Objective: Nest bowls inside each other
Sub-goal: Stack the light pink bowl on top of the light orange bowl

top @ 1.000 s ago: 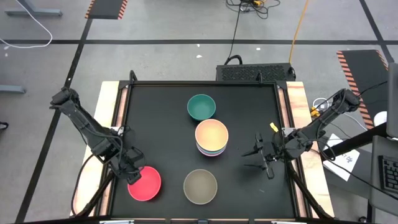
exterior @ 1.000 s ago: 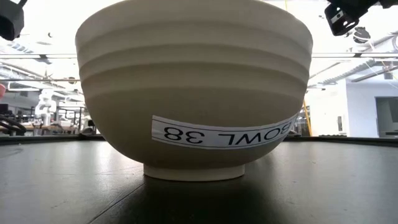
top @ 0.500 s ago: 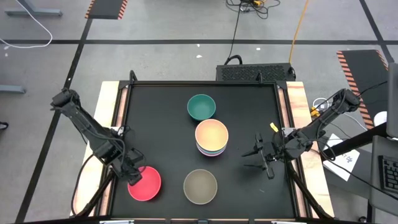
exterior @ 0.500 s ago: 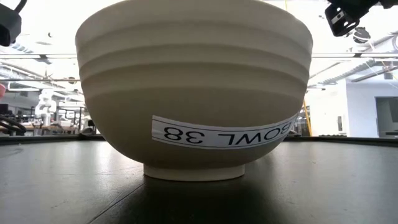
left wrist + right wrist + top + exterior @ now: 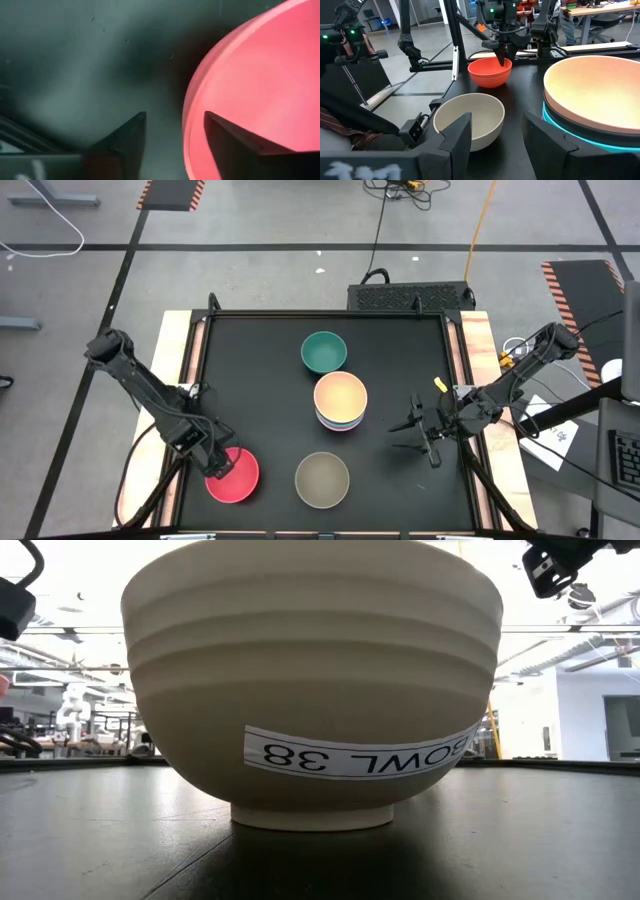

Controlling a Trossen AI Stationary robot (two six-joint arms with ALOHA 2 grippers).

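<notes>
The red-pink bowl [image 5: 234,477] stands on its foot near the table's near-left corner. My left gripper [image 5: 220,467] is open and points down over the bowl's left rim [image 5: 191,125], one finger inside the bowl and one outside. The olive-grey bowl [image 5: 322,479] stands at the near edge and fills the low view [image 5: 310,690]. A peach-orange bowl [image 5: 340,396] tops a stack of nested bowls in the middle. The teal bowl [image 5: 324,352] stands alone behind the stack. My right gripper [image 5: 412,432] waits open to the right of the stack, holding nothing. My left gripper stands astride the red-pink bowl's left rim [image 5: 187,145], coming from above and pointing down, with one finger [image 5: 230,145] over the inside and the other [image 5: 125,145] outside. I cannot tell whether either finger touches the rim. The bowl rests on the table.
The black mat [image 5: 400,360] has bare room on its far-left and right parts. Wooden strips and a metal frame [image 5: 200,330] border it. In the right wrist view the olive-grey bowl [image 5: 468,120] and the stack [image 5: 595,95] stand close ahead.
My left gripper has moved down and slightly toward the near edge, coming lower over the red-pink bowl's left rim. The bowls and my right arm have kept still.
</notes>
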